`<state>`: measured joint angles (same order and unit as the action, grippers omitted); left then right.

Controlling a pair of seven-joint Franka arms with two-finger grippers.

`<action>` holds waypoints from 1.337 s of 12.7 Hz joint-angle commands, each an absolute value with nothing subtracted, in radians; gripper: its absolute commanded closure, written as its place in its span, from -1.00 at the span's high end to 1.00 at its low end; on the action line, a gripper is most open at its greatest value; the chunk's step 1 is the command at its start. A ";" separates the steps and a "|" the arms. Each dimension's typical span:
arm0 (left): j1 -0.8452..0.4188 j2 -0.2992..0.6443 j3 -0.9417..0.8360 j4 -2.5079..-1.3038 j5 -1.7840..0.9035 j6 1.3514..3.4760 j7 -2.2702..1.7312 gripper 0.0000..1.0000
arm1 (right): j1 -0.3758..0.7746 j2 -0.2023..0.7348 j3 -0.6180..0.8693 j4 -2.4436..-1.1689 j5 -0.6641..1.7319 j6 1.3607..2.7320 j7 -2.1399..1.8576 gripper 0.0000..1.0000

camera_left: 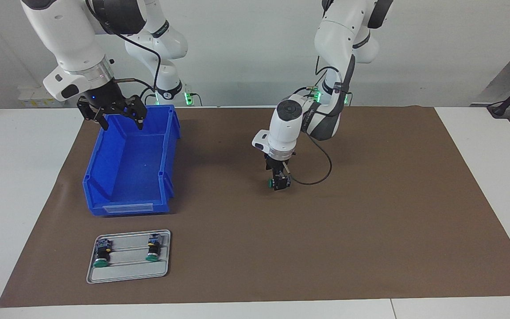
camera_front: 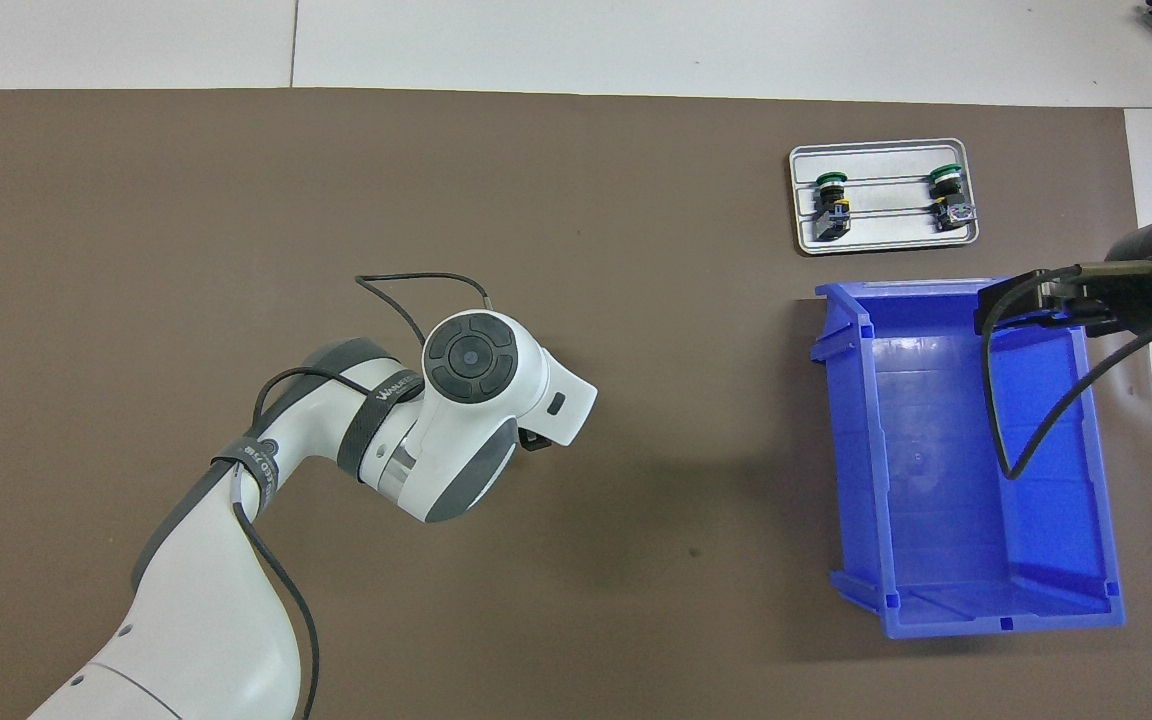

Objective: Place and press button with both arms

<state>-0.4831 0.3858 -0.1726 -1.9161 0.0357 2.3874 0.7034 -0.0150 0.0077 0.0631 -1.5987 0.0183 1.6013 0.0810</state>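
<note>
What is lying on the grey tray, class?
Two green-capped buttons lie on their sides on the grey tray, one toward each end. Nothing covers them; the rest of its ribbed surface is bare.

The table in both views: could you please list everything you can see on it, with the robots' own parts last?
table: one, white, under everything.
mat: one, brown, covering the table's middle.
bin: one, blue, on the mat toward the right arm's end.
tray: one, grey, on the mat, farther from the robots than the bin.
tray buttons: two, green caps and black bodies, lying side by side on the tray.
other button: one, green cap, at the left hand.
left hand: one, black, low over the mat's middle, open.
right hand: one, black, open, over the bin's end nearer the tray.
</note>
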 commanded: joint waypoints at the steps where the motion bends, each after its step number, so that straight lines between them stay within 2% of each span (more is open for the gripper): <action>1: -0.506 0.394 -0.153 -1.936 0.061 2.428 0.678 1.00 | -0.020 -0.005 0.066 -1.612 0.031 1.594 0.061 1.00; 7: -0.502 0.394 -0.153 -2.002 0.063 2.534 0.684 0.98 | -0.020 -0.006 0.066 -1.612 0.031 1.594 0.061 1.00; 8: -0.502 0.394 -0.153 -2.002 0.063 2.536 0.684 0.86 | -0.020 -0.005 0.066 -1.612 0.031 1.594 0.061 1.00; 9: -0.500 0.394 -0.152 -2.002 0.063 2.536 0.684 0.58 | -0.020 -0.005 0.066 -1.612 0.031 1.594 0.061 1.00; 11: -0.500 0.394 -0.150 -2.000 0.063 2.528 0.684 0.29 | -0.020 -0.006 0.066 -1.612 0.031 1.594 0.061 1.00; 13: -0.494 0.394 -0.144 -1.994 0.074 2.525 0.683 -0.30 | -0.020 -0.005 0.066 -1.612 0.031 1.592 0.061 1.00; 17: -0.491 0.394 -0.135 -1.980 0.114 2.525 0.677 -0.54 | -0.020 -0.005 0.066 -1.612 0.031 1.594 0.061 1.00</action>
<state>-0.4888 0.3942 -0.1512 -1.9695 0.0817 2.5110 0.7003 -0.0149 0.0077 0.0632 -1.5987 0.0183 1.6013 0.0810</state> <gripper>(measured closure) 0.709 0.000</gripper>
